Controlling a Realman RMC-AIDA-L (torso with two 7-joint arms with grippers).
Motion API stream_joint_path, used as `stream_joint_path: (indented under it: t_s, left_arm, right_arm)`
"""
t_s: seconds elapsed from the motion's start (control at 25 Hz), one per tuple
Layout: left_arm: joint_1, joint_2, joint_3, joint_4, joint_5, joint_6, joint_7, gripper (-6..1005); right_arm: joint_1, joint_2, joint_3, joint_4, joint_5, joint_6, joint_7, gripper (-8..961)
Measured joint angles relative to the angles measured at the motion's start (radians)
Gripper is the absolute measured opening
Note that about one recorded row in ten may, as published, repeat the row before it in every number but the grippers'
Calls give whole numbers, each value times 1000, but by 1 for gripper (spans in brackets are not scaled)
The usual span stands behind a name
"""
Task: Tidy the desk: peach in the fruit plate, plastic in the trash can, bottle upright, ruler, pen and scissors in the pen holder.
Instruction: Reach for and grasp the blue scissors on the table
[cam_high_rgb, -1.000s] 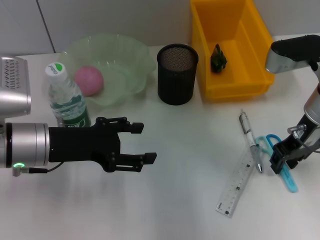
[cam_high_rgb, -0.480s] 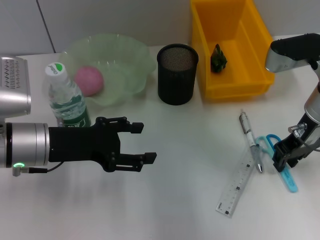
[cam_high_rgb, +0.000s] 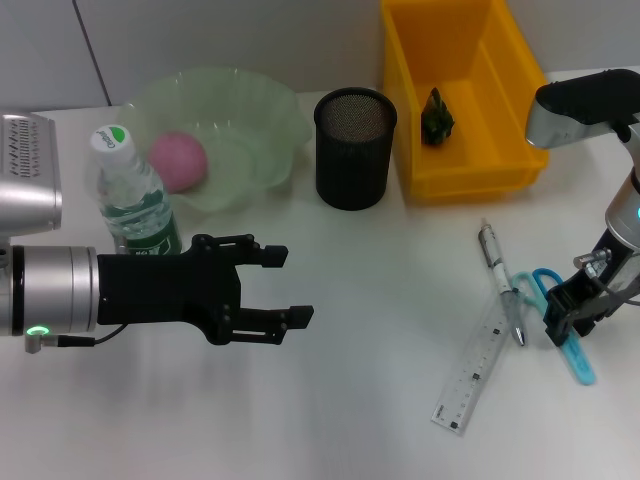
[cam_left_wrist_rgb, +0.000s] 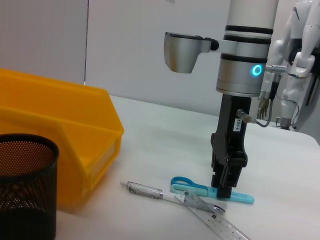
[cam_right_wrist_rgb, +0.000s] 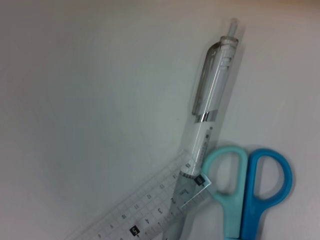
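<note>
The blue scissors (cam_high_rgb: 581, 367) lie flat at the right, next to the pen (cam_high_rgb: 500, 280) and the clear ruler (cam_high_rgb: 472, 372). My right gripper (cam_high_rgb: 568, 322) points straight down and stands on the scissors (cam_left_wrist_rgb: 241, 198) at their middle. The right wrist view shows the scissors' handles (cam_right_wrist_rgb: 250, 185), the pen (cam_right_wrist_rgb: 210, 105) and the ruler (cam_right_wrist_rgb: 145, 210). My left gripper (cam_high_rgb: 296, 286) hovers open and holds nothing, just right of the upright bottle (cam_high_rgb: 132, 195). The pink peach (cam_high_rgb: 178, 160) sits in the green fruit plate (cam_high_rgb: 260, 110). The dark plastic piece (cam_high_rgb: 437, 117) lies in the yellow bin (cam_high_rgb: 470, 170).
The black mesh pen holder (cam_high_rgb: 355, 148) stands between the plate and the yellow bin, well away from the right gripper. The pen lies across the ruler's upper end. The table's right edge is close behind the right arm.
My right gripper has closed slightly over the scissors. The left arm and the other things have not moved.
</note>
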Motion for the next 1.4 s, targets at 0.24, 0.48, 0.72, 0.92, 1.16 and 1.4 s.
stream_joint_path:
  t_s: [0.24, 0.48, 0.72, 0.92, 1.16, 1.4]
  left_arm:
    - [0, 0, 0, 0, 0, 0, 0, 815]
    - [0, 1, 0, 0, 0, 1, 0, 814]
    - [0, 3, 0, 1, 0, 4, 0, 815]
    - [0, 3, 0, 1, 0, 4, 3, 814]
    - [0, 2, 0, 2, 0, 3, 4, 815]
    - [0, 4, 0, 2, 0, 5, 3, 815]
  right_arm:
    - [0, 1, 0, 0, 0, 3, 0, 303]
    - [0, 1, -1, 0, 0, 4, 1, 303]
    - [1, 1, -1, 1, 0, 4, 1, 303]
    - [2, 1, -2, 2, 0, 4, 2, 302]
    - [3, 1, -2, 5, 0, 3, 2, 302]
    - [3, 1, -3, 5, 0, 3, 2, 302]
